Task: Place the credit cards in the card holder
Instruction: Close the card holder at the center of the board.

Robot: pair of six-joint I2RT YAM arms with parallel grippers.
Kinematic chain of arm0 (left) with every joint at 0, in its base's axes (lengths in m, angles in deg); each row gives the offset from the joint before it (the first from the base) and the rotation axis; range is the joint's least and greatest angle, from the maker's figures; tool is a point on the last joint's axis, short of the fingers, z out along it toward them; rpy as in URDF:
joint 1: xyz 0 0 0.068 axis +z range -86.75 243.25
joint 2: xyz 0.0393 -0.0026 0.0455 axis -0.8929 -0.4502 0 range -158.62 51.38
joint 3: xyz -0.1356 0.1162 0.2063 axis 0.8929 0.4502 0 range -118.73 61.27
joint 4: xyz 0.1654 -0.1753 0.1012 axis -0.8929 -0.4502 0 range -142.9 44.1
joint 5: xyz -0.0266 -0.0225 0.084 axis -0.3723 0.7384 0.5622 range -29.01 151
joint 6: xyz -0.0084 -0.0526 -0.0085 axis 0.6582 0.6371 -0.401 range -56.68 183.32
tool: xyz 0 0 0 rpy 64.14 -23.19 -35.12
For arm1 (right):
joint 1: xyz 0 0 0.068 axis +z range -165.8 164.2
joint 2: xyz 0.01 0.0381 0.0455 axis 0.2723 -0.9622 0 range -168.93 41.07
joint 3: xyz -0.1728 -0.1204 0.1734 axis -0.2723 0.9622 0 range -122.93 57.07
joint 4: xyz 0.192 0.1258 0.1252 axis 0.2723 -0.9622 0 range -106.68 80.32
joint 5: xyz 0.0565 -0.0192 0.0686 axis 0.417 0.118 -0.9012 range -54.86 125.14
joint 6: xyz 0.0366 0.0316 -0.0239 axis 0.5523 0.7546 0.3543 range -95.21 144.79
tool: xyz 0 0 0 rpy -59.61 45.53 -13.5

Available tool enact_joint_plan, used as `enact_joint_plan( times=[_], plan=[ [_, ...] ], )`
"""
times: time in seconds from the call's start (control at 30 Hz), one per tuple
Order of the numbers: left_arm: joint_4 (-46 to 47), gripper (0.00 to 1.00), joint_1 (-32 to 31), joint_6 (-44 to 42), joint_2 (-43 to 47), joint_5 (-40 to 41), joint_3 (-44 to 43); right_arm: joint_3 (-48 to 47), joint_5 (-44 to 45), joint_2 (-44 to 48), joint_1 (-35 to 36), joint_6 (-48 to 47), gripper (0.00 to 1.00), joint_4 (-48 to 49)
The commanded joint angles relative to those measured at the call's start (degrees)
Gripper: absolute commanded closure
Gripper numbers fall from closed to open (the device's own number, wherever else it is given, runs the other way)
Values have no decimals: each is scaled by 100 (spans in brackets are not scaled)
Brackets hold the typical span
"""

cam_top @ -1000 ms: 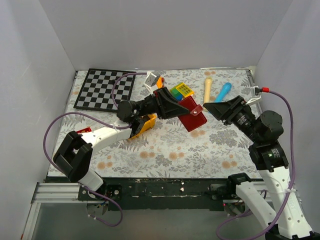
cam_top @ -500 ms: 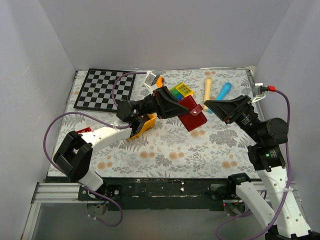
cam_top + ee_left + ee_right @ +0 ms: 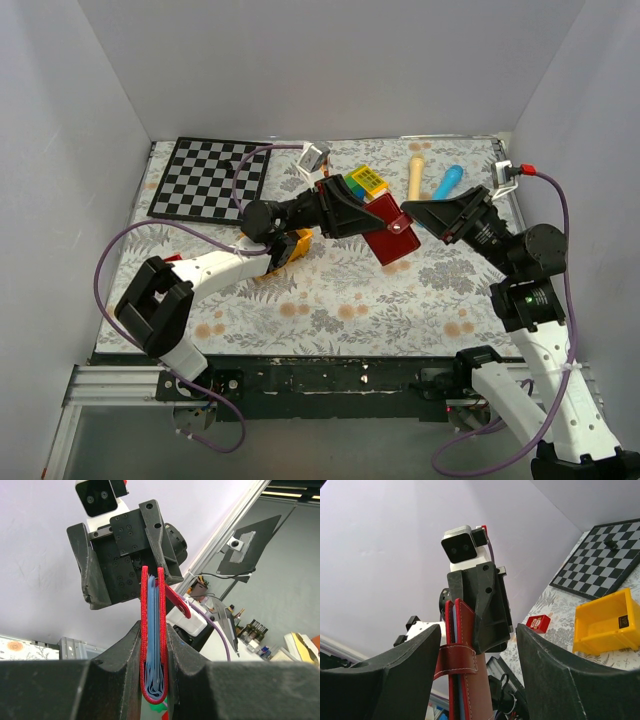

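Observation:
My left gripper (image 3: 352,212) is shut on the folded maroon card holder (image 3: 388,232) and holds it above the table, tilted. In the left wrist view the holder (image 3: 152,630) stands edge-on between my fingers (image 3: 120,655), with pale blue pockets between its covers. My right gripper (image 3: 412,215) is open and faces the holder's free end. In the right wrist view the holder (image 3: 470,680) and its snap tab (image 3: 457,657) lie between my open fingers (image 3: 555,665), close to the left one, with the right gripper's (image 3: 479,630) jaws wide apart. No black credit card is in view.
A checkerboard (image 3: 210,178) lies at the back left. A yellow bin (image 3: 285,250) sits under the left arm and a small red block (image 3: 170,260) beside it. A coloured block (image 3: 365,182), a wooden peg (image 3: 415,175) and a blue peg (image 3: 447,183) lie behind the holder.
My right gripper has moved up and slightly left until its open fingers straddle the holder's tab end. The left arm with the holder has shifted slightly right.

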Motion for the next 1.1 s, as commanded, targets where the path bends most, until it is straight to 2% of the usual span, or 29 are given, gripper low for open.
enact_joint_plan(
  times=[0.0, 0.47, 1.07],
  plan=[
    [157, 100, -22, -6, 23, 50, -235, -152, -137, 84, 55, -74, 30, 157],
    [-353, 100, -31, -269, 181, 577, -165, -125, -286, 40, 117, -74, 30, 342],
    [-274, 100, -75, -269, 295, 841, 11, -2, -365, -39, 143, 84, 30, 746]
  ],
)
